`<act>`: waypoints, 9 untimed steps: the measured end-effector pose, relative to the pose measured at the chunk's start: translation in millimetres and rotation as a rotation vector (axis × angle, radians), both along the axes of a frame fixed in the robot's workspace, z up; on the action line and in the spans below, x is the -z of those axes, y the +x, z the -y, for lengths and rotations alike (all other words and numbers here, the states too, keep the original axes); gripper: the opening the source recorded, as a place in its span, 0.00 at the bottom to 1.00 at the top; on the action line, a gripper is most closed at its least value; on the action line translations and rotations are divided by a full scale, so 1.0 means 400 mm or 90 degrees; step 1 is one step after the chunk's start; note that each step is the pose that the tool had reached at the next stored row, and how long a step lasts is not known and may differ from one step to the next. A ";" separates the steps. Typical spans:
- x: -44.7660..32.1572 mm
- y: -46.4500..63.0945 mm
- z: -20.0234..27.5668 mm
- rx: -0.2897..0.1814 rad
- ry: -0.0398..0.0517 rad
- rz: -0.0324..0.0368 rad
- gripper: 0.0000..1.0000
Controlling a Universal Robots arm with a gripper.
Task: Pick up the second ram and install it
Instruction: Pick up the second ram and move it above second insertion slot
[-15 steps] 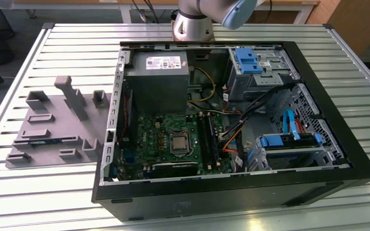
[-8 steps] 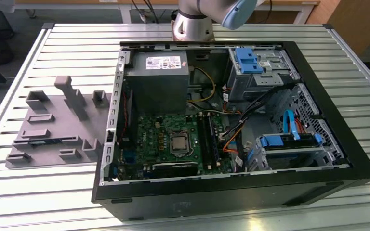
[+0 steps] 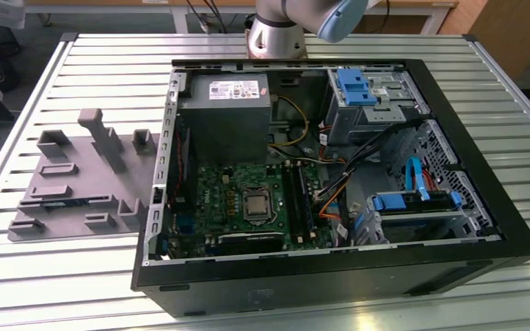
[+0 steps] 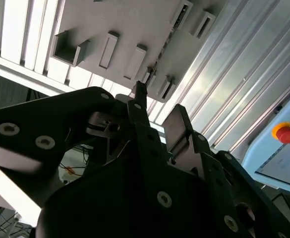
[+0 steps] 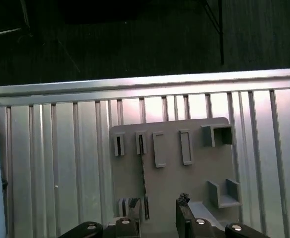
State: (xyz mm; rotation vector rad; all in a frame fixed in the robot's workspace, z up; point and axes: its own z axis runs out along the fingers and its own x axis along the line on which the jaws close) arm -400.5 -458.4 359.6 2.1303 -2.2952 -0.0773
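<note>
Hovering: one gripper (image 5: 160, 217), jaws apart | one second ram (image 5: 144, 188) | one fixture (image 5: 199, 173)

Even overhead light whitens the ribbed bench (image 3: 81, 55) in the exterior view; the computer case (image 3: 339, 283) interior lies in shadow. In the first wrist view glare washes the bench slats and the floor (image 5: 135, 39) is nearly black. In the second wrist view the claw (image 4: 157, 106) looms dark, backlit.
</note>
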 end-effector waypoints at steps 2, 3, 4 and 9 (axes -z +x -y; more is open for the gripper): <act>0.004 0.000 0.000 -0.018 -0.0001 -0.0001 0.42; 0.005 0.000 0.000 -0.021 -0.0001 -0.0001 0.42; 0.005 0.000 0.000 -0.021 -0.0002 -0.0002 0.42; 0.006 0.000 0.000 -0.021 0.0000 0.0000 0.42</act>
